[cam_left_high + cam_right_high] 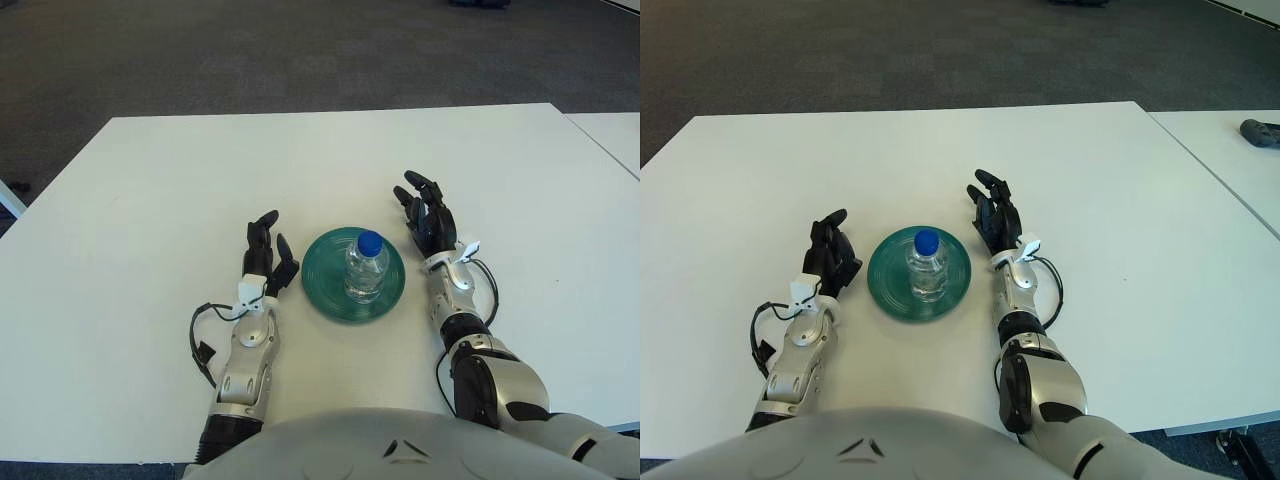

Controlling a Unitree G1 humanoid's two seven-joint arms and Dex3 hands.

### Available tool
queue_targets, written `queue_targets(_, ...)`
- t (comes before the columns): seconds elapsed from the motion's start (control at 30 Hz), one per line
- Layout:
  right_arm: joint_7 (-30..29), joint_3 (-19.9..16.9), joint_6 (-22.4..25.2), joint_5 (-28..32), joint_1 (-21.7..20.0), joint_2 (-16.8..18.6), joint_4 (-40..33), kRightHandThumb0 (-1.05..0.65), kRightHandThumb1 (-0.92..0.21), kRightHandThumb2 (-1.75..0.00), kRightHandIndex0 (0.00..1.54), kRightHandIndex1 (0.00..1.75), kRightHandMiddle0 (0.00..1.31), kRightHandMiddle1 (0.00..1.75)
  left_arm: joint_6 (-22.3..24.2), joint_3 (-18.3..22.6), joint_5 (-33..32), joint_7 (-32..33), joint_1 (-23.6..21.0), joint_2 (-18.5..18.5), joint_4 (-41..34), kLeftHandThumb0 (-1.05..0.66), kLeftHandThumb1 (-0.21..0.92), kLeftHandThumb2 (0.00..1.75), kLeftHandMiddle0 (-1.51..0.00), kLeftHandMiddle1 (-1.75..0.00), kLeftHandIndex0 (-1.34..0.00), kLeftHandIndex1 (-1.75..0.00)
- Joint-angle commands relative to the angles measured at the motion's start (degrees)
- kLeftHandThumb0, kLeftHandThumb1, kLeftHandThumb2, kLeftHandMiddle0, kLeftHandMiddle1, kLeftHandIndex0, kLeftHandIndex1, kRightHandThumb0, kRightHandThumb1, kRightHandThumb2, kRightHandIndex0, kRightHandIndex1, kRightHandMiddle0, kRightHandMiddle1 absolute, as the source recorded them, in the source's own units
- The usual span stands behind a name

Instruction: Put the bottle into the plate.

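Note:
A clear water bottle (366, 268) with a blue cap stands upright in the middle of a round green plate (326, 282) on the white table (150, 200). My left hand (266, 254) shows just left of the plate, fingers spread and holding nothing. My right hand (427, 215) shows just right of the plate, fingers relaxed and extended, also holding nothing. Neither hand touches the bottle.
A second white table (1230, 150) stands to the right, with a dark object (1260, 131) on it. Dark carpet lies beyond the far table edge. A black cable (200, 340) loops beside my left wrist.

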Motion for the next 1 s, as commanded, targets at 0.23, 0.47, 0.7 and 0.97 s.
queue_targets(0.23,1.33,1.00,-1.76,0.16,9.48,0.18,0.30,-0.85,-0.92,-0.62,0.44,0.54,0.00,0.82,-8.24,4.65,-2.49,-3.77,-2.14,0.59,13.99,-0.88,0.92,0.89,-0.43,-0.02,-0.01,-0.94)
queue_targets(0.47,1.61,1.78,-0.12,0.23,10.48,0.06,-1.76,-0.85,-0.92,-0.66,0.43,0.52,0.00,0.84,-13.57,5.54,-2.14,-3.58,-2.92,-0.03,17.38,-0.90,0.92,0.89,-0.44,-0.02,-0.05,-0.96)
queue_targets(0.7,2.84,1.66,0.65,1.30,10.92,0.12,-3.45,-0.88,-0.92,-0.64,0.43,0.54,0.00,0.91,-18.61,5.71,-0.82,-3.31,-3.74,0.26,20.17,-0.91,0.92,0.89,-0.47,-0.03,-0.11,-0.94)
queue_targets(0.97,4.72,0.95,0.85,3.24,10.82,0.64,-4.85,-0.87,-0.92,-0.60,0.41,0.64,0.00,0.98,-25.23,5.43,0.89,-3.52,-5.26,0.26,23.42,-0.95,0.92,0.91,-0.45,-0.02,-0.12,-0.93)
